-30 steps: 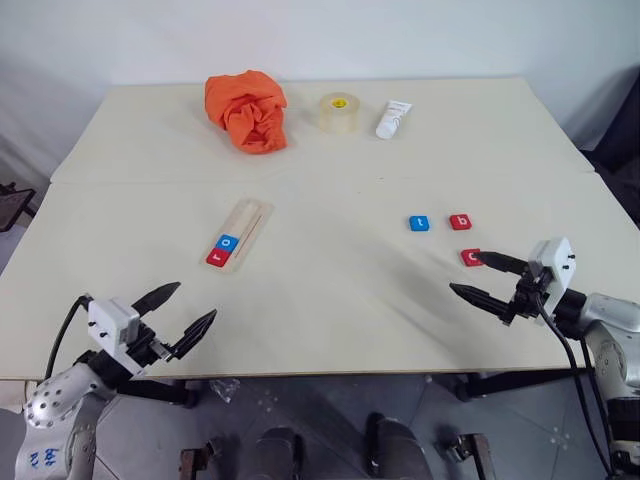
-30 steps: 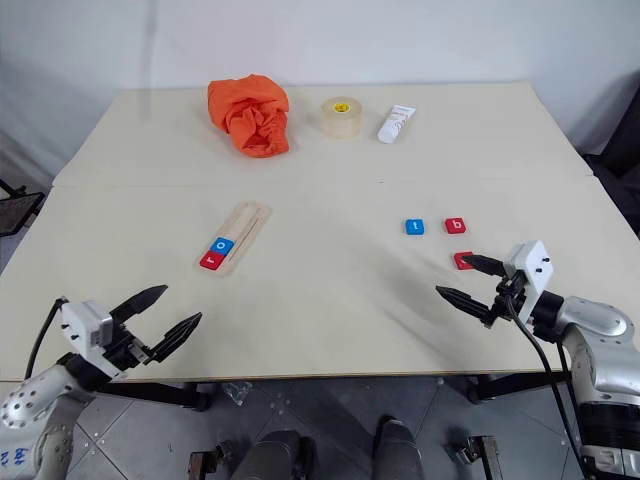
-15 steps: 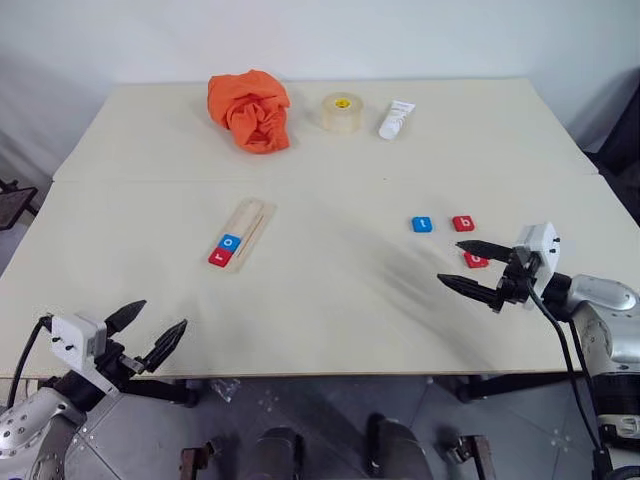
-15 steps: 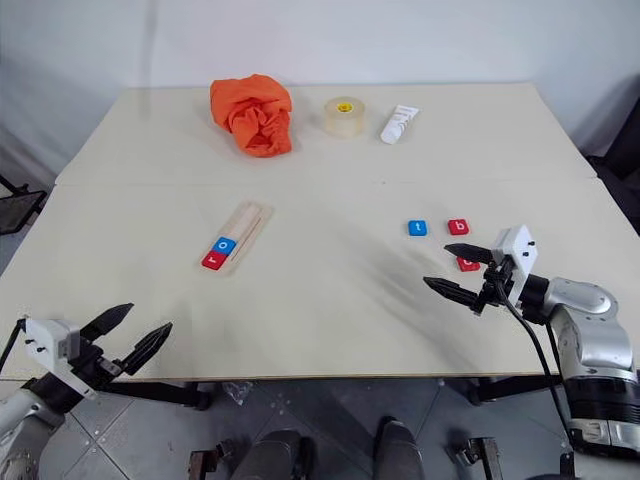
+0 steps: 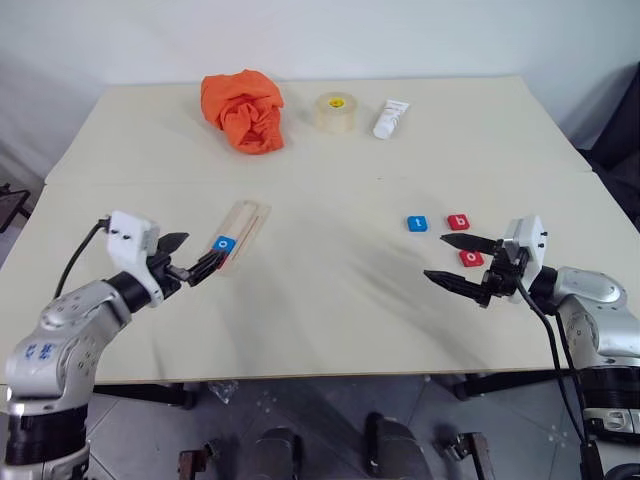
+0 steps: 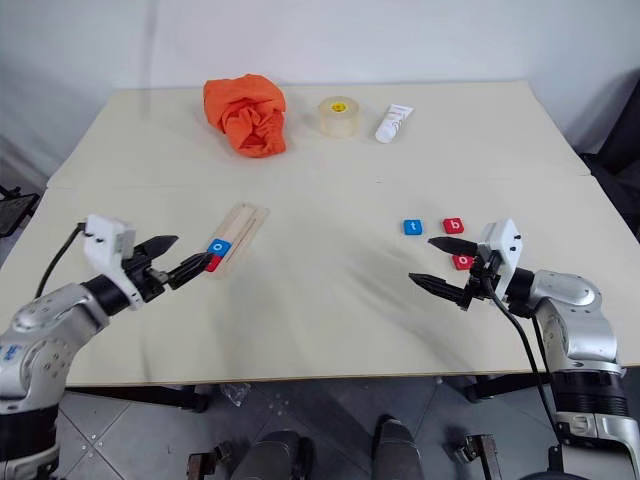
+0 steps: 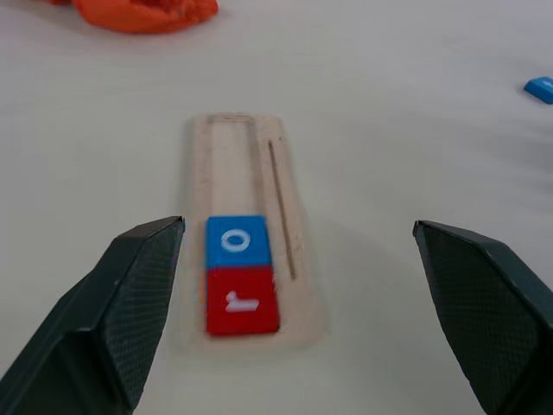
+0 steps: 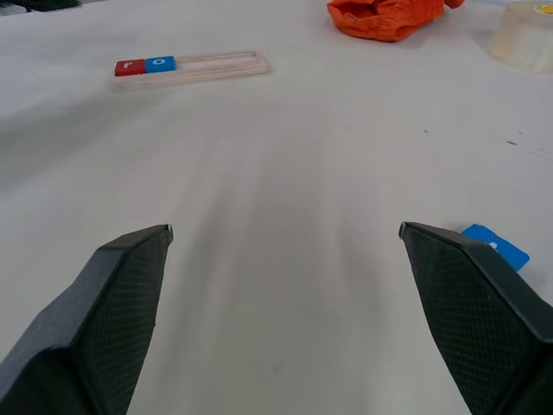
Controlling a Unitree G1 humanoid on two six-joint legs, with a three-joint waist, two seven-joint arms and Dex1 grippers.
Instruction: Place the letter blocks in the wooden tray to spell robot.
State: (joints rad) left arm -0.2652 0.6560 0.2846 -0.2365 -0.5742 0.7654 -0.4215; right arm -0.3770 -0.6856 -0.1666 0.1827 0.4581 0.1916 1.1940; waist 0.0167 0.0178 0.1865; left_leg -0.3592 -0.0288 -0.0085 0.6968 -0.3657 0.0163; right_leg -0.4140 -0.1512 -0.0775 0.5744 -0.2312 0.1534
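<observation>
r & o sit in wooden tray, so b block looks next: right gripper, jaws wide & empty, must reach it; left gripper open too

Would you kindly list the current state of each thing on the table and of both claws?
Wooden tray: two blocks in, rest of the groove empty.
Red r block: seated at the tray's end.
Blue o block: seated beside the r.
Blue t block: loose on the table.
Red b block: loose.
Red block: loose, just behind the right claw's far finger, untouched.
Left claw: open, empty.
Right claw: open, empty.
</observation>
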